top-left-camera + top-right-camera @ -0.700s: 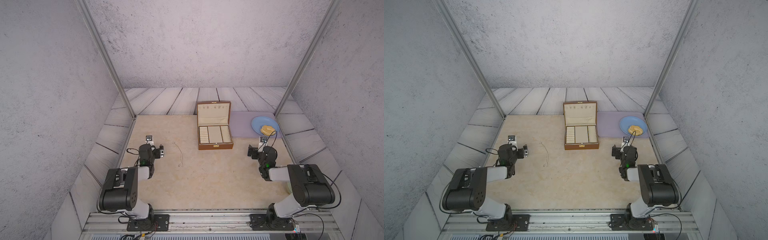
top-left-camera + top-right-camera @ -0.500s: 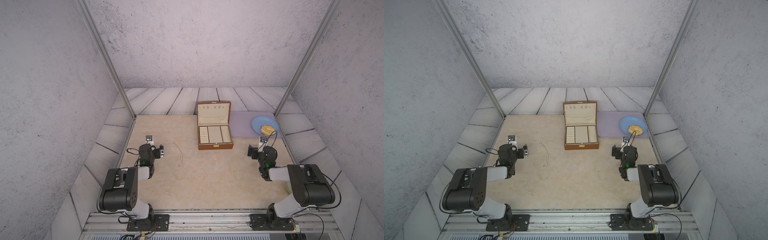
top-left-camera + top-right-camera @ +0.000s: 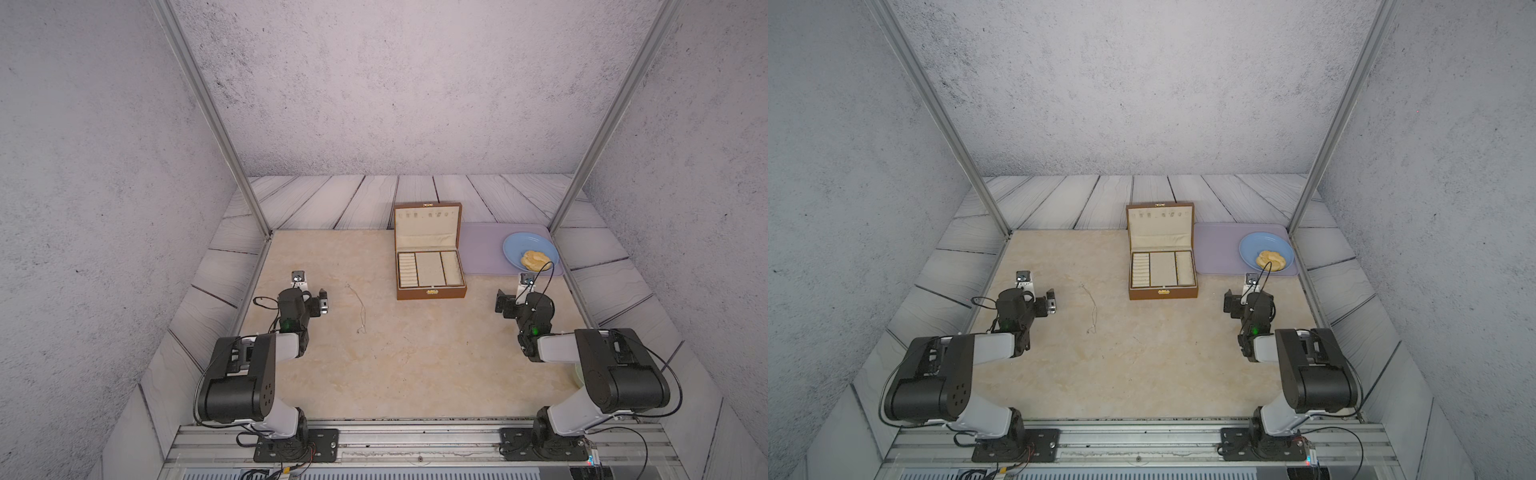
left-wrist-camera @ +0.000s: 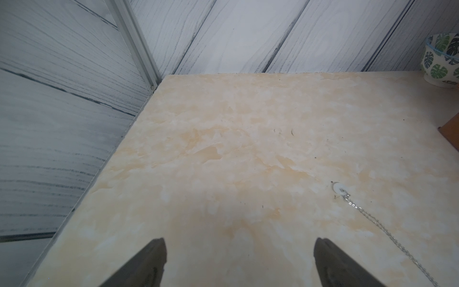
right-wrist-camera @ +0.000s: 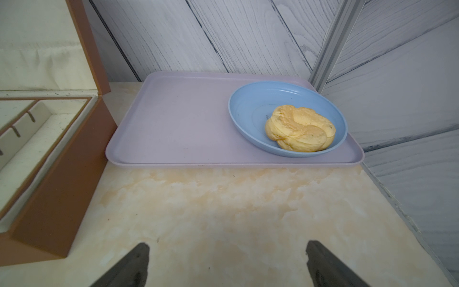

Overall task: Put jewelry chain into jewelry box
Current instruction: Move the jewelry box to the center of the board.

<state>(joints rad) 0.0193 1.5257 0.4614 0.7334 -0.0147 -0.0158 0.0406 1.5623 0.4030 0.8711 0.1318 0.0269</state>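
Top views both show the marbled table with the arms low at its near corners. This looks like a ready pose with nothing yet grasped. The lilac tray lies ahead of the right gripper, clear of its spread, empty jaws. Beside the tray stands the jewelry box, beyond and between the two pairs of jaws. Its lid is raised, presumably so the lined compartments can be reached from above. A blue plate on the tray holds a pastry, neither of which the task needs.

The left gripper also has its jaws wide apart with bare table between them. The jewelry chain lies stretched out just outside the box-side jaw, touching neither finger. Being so fine and flat, it probably calls for a low, careful pinch by this nearer gripper.
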